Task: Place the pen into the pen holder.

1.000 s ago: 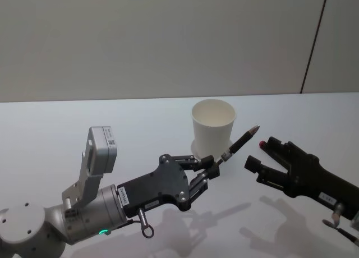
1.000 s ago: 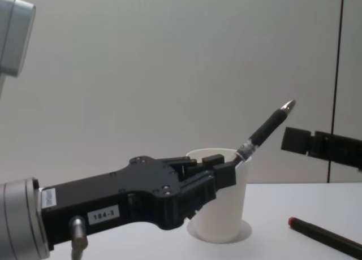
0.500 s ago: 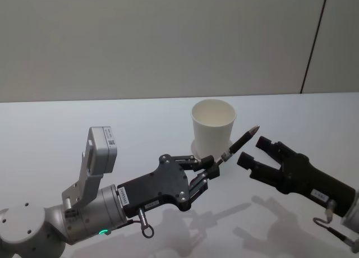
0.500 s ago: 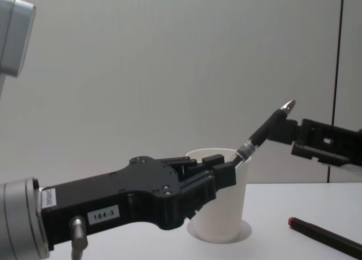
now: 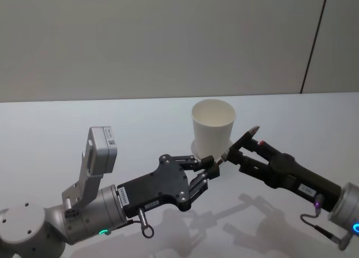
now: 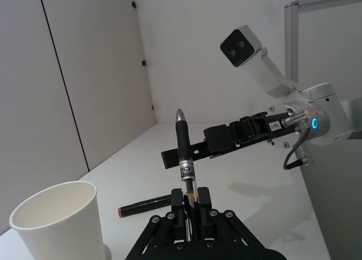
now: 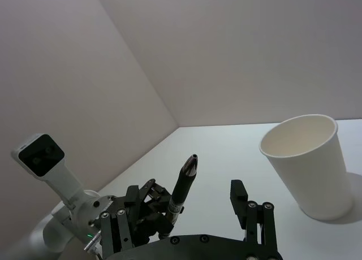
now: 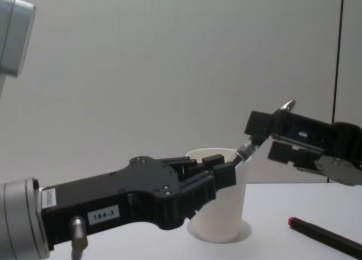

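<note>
The pen [image 5: 249,133] is black with a metal tip and slants up and to the right, just right of the pen holder [image 5: 213,126], a white paper cup standing upright on the table. My left gripper [image 5: 210,167] is shut on the pen's lower end [image 6: 184,152]. My right gripper [image 5: 247,148] is open, with one finger on each side of the pen's upper part and not touching it [image 7: 184,183]. From the chest view, the pen's tip [image 8: 288,105] sticks out above the right gripper [image 8: 264,138], higher than the cup's rim [image 8: 218,152].
A black marker with a red cap [image 8: 325,237] lies on the white table [image 5: 84,118] to the right of the cup, below the right arm. A grey wall stands behind the table.
My right gripper has moved left toward the cup and now straddles the pen's upper part, still open. The left gripper and the pen have not moved.
</note>
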{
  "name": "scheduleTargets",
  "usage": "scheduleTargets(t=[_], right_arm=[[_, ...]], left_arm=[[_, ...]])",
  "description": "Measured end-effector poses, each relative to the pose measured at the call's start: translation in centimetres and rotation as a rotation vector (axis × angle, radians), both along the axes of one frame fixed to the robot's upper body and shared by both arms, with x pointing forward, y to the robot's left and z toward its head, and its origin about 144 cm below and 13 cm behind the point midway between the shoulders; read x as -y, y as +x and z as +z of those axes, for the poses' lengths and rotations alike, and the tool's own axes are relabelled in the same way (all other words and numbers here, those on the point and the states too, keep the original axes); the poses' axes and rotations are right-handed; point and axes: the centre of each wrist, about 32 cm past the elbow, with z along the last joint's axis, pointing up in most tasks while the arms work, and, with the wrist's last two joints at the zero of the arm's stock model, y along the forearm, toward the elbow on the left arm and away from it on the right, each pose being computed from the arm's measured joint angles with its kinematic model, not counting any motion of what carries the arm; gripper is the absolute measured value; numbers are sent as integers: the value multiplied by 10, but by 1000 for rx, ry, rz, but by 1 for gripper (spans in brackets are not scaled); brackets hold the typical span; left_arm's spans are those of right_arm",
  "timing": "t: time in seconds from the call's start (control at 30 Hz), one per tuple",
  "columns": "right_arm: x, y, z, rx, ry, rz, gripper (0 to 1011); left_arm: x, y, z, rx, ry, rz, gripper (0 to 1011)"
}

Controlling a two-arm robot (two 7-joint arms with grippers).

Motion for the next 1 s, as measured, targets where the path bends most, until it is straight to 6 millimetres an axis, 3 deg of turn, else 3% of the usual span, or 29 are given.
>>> scheduleTargets(t=[1.0], right_arm=[[-16, 7, -2, 55, 52, 2, 1002]], left_arm=[[0, 0, 0, 0, 0, 0, 158]])
